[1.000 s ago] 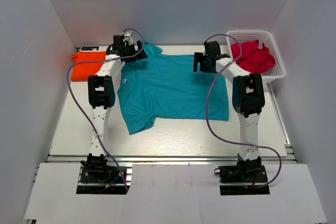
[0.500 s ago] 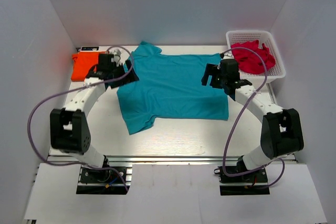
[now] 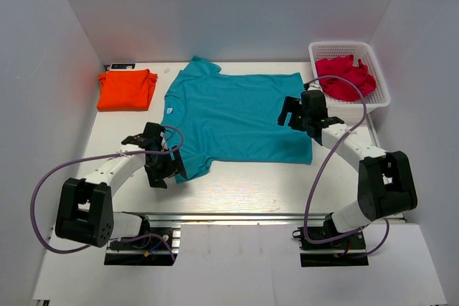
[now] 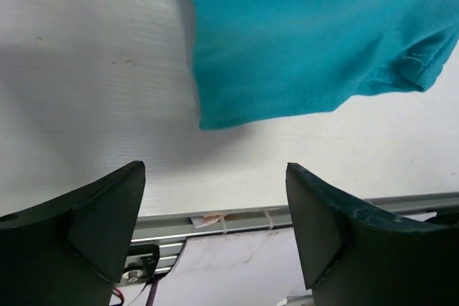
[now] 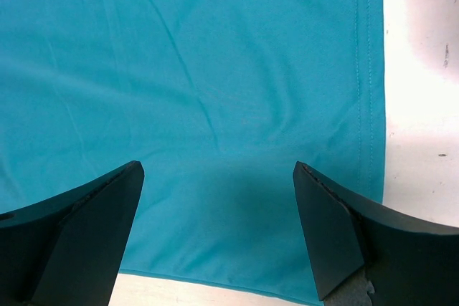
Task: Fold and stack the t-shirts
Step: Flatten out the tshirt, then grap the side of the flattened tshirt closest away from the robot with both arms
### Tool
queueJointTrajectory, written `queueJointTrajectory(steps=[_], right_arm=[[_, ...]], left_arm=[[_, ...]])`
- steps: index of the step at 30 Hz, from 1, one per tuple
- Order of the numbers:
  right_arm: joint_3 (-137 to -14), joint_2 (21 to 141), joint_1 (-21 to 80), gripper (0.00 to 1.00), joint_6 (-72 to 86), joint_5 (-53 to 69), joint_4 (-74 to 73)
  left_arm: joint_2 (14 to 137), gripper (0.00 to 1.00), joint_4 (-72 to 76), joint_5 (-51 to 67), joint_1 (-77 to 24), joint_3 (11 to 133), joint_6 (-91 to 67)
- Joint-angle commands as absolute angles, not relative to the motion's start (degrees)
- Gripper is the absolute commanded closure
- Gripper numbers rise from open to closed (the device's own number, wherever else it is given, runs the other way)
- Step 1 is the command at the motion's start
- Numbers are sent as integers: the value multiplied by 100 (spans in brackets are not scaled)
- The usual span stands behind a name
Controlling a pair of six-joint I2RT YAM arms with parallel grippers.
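A teal t-shirt (image 3: 233, 116) lies spread flat mid-table, neck and small white label (image 3: 170, 110) to the left. A folded orange t-shirt (image 3: 127, 89) lies at the back left. My left gripper (image 3: 163, 166) is open and empty at the shirt's near-left sleeve; the left wrist view shows the sleeve (image 4: 308, 41) beyond the fingers (image 4: 86, 227). My right gripper (image 3: 300, 116) is open and empty above the shirt's right hem; the right wrist view shows teal fabric (image 5: 215, 91) between the fingers (image 5: 344, 234).
A white basket (image 3: 376, 97) at the back right holds crumpled red cloth (image 3: 346, 77). White walls close in the table on three sides. The table's metal front rail (image 4: 237, 218) runs just past the left gripper.
My left arm has swung from the back left near the orange shirt down to the teal shirt's near sleeve. My right gripper has shifted only slightly over the right hem.
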State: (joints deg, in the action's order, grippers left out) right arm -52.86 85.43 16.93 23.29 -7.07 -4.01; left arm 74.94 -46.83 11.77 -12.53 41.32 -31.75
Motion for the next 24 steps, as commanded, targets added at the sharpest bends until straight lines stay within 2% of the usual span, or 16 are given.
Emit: queueJointTrajectory(steps=[1, 6, 7, 9, 11, 12, 16, 17, 18, 19, 24], right_arm=[[-5203, 8367, 1679, 10, 2399, -615, -167], [-5230, 8341, 1661, 10, 2399, -580, -272], [-5186, 8323, 1670, 10, 2391, -580, -255], [-5142, 8280, 1679, 10, 2382, -580, -246], [-5133, 8253, 1661, 10, 2382, -580, -307], [-5124, 8244, 1679, 10, 2364, -589, -325], [-5010, 8122, 1670, 10, 2382, -720, -483], [-4940, 8069, 1679, 10, 2382, -756, -501], [-4922, 8051, 1679, 10, 2408, -834, -588], [-4887, 7990, 1679, 10, 2426, -870, -641], [-4703, 7805, 1661, 10, 2689, -1361, -1158]], left_arm=[[7295, 13, -4335, 993, -1318, 4017, -3454], [7506, 24, -3867, 880, -1318, 3955, -3576], [7593, 30, -3667, 731, -1318, 3885, -3577], [7699, 31, -3438, 729, -1318, 3814, -3577], [7953, 41, -3209, 869, -1318, 3814, -3630], [8059, 42, -3208, 922, -1318, 3814, -3630], [8385, 66, -3138, 1124, -1318, 3639, -3630], [8385, 87, -3138, 1125, -1318, 3639, -3630], [8385, 97, -3138, 1195, -1318, 3639, -3630], [8333, 100, -3138, 1248, -1318, 3639, -3630], [7963, 100, -3400, 1380, -1318, 3813, -3402]])
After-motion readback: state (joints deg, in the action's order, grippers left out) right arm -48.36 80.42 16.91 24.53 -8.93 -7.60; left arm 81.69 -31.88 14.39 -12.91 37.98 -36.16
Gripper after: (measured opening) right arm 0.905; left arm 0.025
